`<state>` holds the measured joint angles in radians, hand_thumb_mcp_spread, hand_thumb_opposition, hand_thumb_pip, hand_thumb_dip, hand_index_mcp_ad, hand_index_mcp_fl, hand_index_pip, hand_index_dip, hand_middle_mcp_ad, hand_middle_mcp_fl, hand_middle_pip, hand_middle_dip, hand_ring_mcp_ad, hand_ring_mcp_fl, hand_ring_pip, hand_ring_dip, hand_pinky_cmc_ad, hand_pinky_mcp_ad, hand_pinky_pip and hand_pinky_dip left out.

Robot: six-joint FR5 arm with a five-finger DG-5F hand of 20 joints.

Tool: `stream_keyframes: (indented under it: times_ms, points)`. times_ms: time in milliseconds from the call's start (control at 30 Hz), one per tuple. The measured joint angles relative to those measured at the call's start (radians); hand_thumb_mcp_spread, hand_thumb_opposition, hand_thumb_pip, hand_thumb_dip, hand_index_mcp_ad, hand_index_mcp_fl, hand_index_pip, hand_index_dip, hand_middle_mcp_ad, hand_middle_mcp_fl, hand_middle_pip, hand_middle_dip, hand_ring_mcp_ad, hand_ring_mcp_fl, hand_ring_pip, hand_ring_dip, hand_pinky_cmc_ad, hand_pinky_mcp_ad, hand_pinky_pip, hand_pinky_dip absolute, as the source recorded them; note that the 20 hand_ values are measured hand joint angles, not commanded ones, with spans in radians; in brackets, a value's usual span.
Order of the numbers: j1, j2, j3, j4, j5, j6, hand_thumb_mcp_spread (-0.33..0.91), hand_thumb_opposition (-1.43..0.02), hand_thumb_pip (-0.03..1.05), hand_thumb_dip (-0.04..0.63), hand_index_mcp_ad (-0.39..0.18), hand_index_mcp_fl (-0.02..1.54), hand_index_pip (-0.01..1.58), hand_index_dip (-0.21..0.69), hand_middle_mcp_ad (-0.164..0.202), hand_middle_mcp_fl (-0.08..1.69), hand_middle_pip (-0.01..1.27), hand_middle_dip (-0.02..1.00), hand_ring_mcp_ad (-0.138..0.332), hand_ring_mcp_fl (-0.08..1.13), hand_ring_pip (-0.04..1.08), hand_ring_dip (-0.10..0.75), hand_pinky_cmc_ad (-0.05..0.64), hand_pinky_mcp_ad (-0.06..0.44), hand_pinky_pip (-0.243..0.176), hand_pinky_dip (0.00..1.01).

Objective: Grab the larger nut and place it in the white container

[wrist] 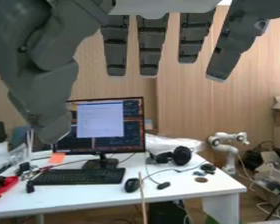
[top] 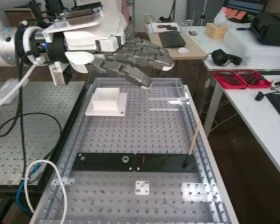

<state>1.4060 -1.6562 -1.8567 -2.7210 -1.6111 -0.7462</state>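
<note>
Nearest the wrist camera: the dark grey hand [top: 131, 59], fingers straight and spread wide, nothing held. In the high view it is raised beyond the black bar [top: 165, 162], over the bench's far end. The white arm [top: 91, 40] enters from upper left, roughly level, the hand extended toward the view's right.

Count, task items: one white container [top: 106, 98], beyond the bar and toward its left half, seated on a pale square base; contents cannot be told. One smaller nut [top: 82, 158] on the bar near its left end. One bearing [top: 125, 159] on the bar, left of its midpoint.

Count, other items: one wooden stick [top: 194, 140], standing tilted at the bar's right end, an upright obstacle there. One perforated white plate [top: 142, 187], on the near side of the bar. One white cable [top: 58, 179] loops left of the bar, nearer the camera. Well apart from the bar, on the side table to its right: two red trays [top: 228, 80], one pair of headphones [top: 220, 58], one keyboard [wrist: 81, 176], one monitor [wrist: 101, 125].
</note>
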Motion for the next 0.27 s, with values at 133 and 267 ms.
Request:
stream_keyframes:
  times_ms: [133, 267]
  points:
    - [-0.001, 0.005, 0.0, -0.008, -0.008, -0.001, 0.23, -0.77, 0.65, 0.188, -0.103, 0.02, 0.48, 0.012, 0.037, 0.12, 0.13, 0.25, 0.159, 0.0, 0.09, 0.103, 0.326, 0.265, -0.077, 0.52]
    - [-0.001, 0.009, 0.0, -0.013, -0.013, -0.004, 0.23, -0.77, 0.65, 0.188, -0.103, 0.02, 0.48, 0.012, 0.037, 0.12, 0.13, 0.25, 0.162, 0.0, 0.09, 0.103, 0.326, 0.264, -0.077, 0.52]
